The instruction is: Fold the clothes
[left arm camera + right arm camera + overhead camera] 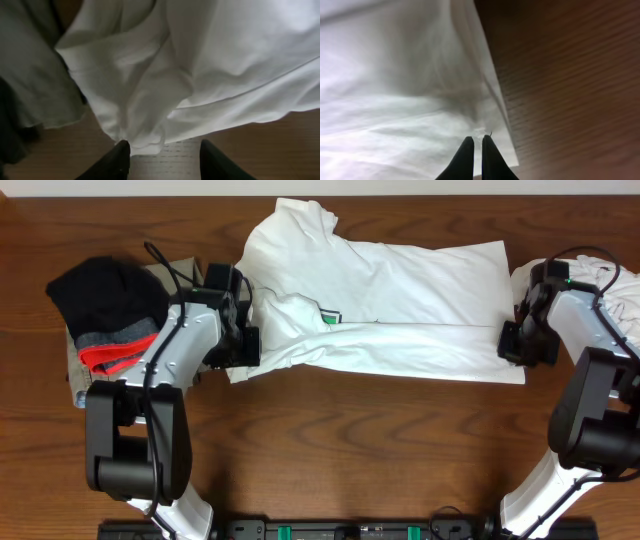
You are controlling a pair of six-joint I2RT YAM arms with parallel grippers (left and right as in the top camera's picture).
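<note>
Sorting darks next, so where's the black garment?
Overhead view: the black garment lies at the table's left end, on a grey piece, left of the left pincer and white T-shirt.

Soft white cloth T-shirt (400, 290), matt and creased, lies on a dark brown wooden bench (350, 470) with fine grain and a faint sheen. Crumpled black cloth garment (105, 290) looks dull. Left claw (167, 160) has smooth, matt black fingers (119, 162).

overhead: high above, straight down, far, whole counter (330, 440) and shirt (400, 290) | left wrist: close, low, looks past left claw (164, 150) at shirt's bunched end | right wrist: close, past right claw (477, 142) at shirt's hem corner | shared: shirt, counter
</note>
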